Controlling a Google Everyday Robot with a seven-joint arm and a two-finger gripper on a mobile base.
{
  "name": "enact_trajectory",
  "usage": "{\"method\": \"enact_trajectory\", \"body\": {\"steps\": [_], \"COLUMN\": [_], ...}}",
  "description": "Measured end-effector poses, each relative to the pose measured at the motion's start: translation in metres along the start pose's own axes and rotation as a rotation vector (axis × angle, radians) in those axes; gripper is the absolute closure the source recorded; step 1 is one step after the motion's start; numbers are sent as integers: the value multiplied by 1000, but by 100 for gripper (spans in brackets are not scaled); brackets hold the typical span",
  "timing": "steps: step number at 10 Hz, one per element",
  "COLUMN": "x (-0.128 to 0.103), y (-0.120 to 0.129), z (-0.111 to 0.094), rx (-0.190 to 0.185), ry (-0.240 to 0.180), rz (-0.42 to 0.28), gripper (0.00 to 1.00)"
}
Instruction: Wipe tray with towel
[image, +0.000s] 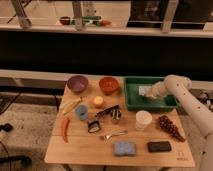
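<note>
A green tray (134, 98) sits at the back right of the wooden table. A white towel (146, 91) lies inside it near the middle. My gripper (152, 93) reaches down into the tray from the right on a white arm (186, 102) and grips the towel, holding it a little above the tray floor. The towel and the arm hide the fingertips.
On the table (85, 147): a purple bowl (77, 83), an orange bowl (108, 84), a white cup (143, 120), grapes (171, 128), a blue sponge (123, 148), a black block (159, 146), a red chili (65, 129), a banana (71, 106), utensils (114, 134).
</note>
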Motion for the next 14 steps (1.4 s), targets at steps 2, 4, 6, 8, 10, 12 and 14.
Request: {"method": "enact_trajectory", "body": {"steps": [2,4,6,8,10,12,14], "x": [0,4,8,7,8,7,8], "y": [-3,-3,-5,-7,-7,-7,-7], "z": [-5,0,4,4,3,4,4], "rx": [20,22,30,38,39,38,38], "ry": [10,22,31,32,33,32,33], "rz": [-3,-2,2,-2,-1,-2,-2], "gripper": [96,96,96,96,89,68,48]}}
